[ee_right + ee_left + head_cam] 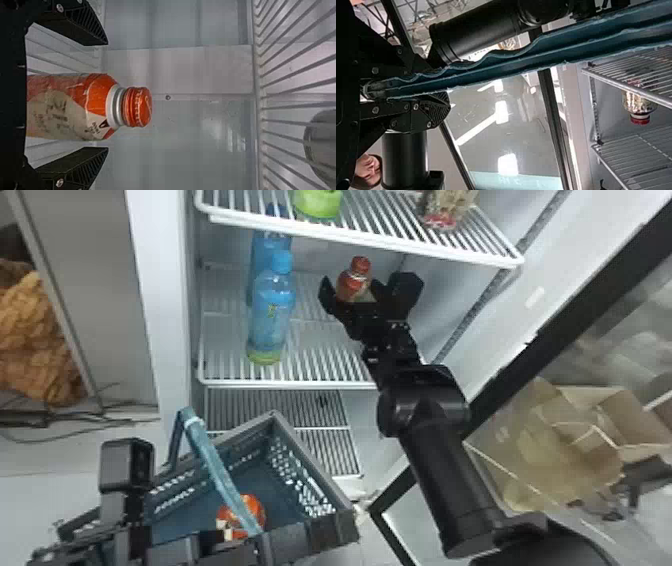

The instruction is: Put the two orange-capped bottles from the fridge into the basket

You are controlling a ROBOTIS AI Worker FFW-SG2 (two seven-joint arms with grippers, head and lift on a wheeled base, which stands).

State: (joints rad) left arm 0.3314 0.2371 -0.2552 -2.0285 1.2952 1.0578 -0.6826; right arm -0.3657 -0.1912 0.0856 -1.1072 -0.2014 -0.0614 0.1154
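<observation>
Work within the open fridge [165,315], with enough height for the right arm to clear the lower shelf [300,384] and enough restraint to miss the upper shelf [375,244]. Expect to need the basket [314,462] soon: in front of the fridge, hung by its handle [212,460] from the left gripper [429,85], clenched on that strip. Hold steady there, to save a swinging target later. Already inside the basket: an orange item [252,512], probably bottle 1 of the 2.

Now to the grasp. Find the bottle [71,107] upright over the lower shelf, to the right of the blue bottles [272,315], between the parted fingers of the right gripper [107,96]. Not clamped yet; base hidden, so no telling how firmly seated. Note a wider gap on 1 side than on the other. Centre first, then close slowly, or risk shoving the bottle sideways or tipping it. Best to pinch the broad body, below the narrow neck, for flat contact. Lift a little before drawing out, and mind the cap [138,107] under the upper shelf: easy to catch on the wire.
</observation>
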